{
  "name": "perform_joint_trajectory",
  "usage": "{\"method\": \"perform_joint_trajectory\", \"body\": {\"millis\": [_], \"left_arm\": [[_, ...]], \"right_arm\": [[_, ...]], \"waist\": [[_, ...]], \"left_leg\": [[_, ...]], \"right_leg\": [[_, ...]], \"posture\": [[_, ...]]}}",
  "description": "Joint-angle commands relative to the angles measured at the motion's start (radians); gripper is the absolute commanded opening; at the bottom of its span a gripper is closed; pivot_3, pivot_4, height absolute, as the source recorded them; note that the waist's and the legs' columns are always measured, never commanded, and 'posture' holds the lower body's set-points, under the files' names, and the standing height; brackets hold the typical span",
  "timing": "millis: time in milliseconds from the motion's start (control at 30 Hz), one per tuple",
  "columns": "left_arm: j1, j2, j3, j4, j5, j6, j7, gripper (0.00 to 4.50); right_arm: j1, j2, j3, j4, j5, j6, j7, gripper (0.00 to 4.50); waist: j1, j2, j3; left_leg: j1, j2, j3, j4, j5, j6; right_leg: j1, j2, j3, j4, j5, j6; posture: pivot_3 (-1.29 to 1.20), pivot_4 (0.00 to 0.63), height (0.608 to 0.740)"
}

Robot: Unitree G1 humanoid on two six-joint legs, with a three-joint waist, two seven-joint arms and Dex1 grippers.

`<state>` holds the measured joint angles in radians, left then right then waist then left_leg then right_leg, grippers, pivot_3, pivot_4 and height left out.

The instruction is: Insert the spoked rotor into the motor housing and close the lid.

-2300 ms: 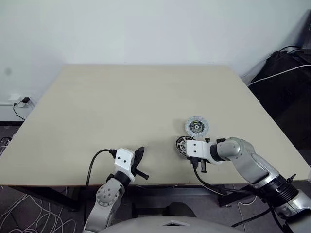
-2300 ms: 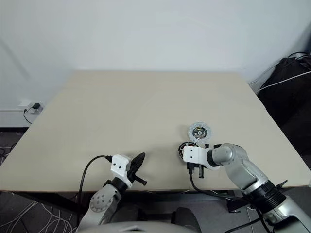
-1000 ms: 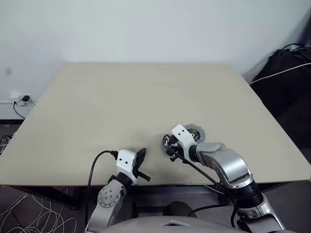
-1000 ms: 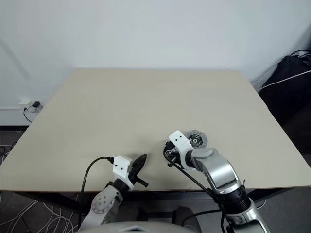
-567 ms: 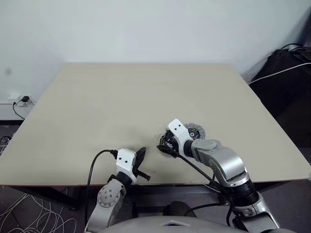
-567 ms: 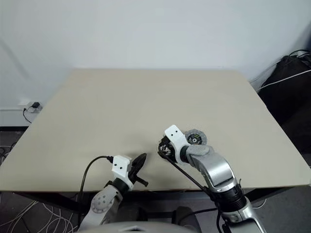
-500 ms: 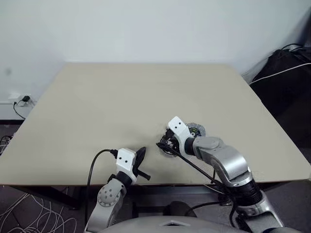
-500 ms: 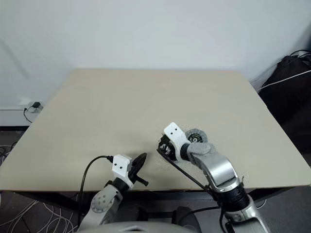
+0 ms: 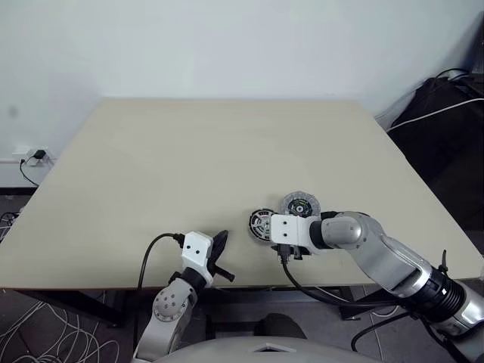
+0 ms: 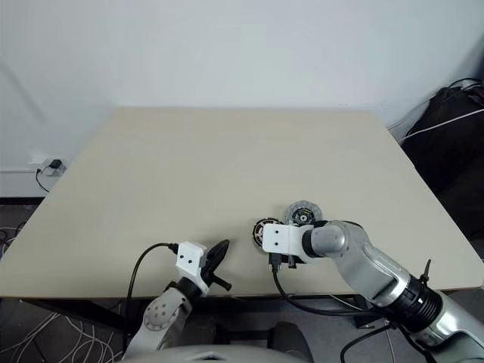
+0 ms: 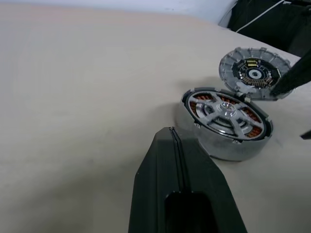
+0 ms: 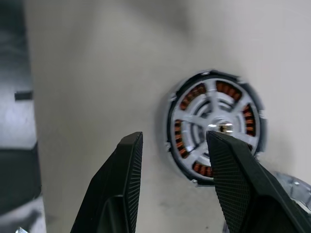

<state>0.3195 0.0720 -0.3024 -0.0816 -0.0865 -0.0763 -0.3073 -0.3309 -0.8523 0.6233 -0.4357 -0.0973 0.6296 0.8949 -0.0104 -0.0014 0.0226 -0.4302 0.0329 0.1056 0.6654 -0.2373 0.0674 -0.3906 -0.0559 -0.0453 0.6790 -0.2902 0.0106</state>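
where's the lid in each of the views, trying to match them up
Left eye view: the lid lies on the table near its front edge, just beyond the right arm.
Right eye view: same spot.
Left wrist view: upper right, patterned face up.
Right wrist view: a pale sliver at the lower right corner.
Shared landmark: the motor housing, right beside it.

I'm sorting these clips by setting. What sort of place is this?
Probably a lab or office workroom: a plain beige table against a bare white wall, loose cables and a wall socket on the floor side, and motor parts, the housing and lid, laid out for assembly.
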Motion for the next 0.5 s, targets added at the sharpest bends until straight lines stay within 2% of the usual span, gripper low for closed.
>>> {"method": "perform_joint_trajectory", "body": {"millis": [33,500], "left_arm": [[-0.018,-0.012,0.0,-0.005,-0.006,-0.034,-0.007,0.0],[0.002,-0.013,-0.018,-0.073,0.002,-0.008,0.012,0.0]], "right_arm": [[-0.03,0.0,0.005,0.024,-0.045,-0.053,0.037,2.22],[-0.072,0.09,0.028,0.218,-0.159,-0.147,0.088,2.22]], "waist": [[0.0,0.0,0.0],[0.001,0.0,0.0]], "left_leg": [[0.0,0.0,0.0,0.0,0.0,0.0],[0.0,-0.001,0.0,0.001,0.0,0.0]], "right_leg": [[0.0,0.0,0.0,0.0,0.0,0.0],[0.001,-0.002,0.0,0.0,0.0,0.0]], "posture": [[0.0,0.0,0.74],[0.0,0.0,0.74]]}}
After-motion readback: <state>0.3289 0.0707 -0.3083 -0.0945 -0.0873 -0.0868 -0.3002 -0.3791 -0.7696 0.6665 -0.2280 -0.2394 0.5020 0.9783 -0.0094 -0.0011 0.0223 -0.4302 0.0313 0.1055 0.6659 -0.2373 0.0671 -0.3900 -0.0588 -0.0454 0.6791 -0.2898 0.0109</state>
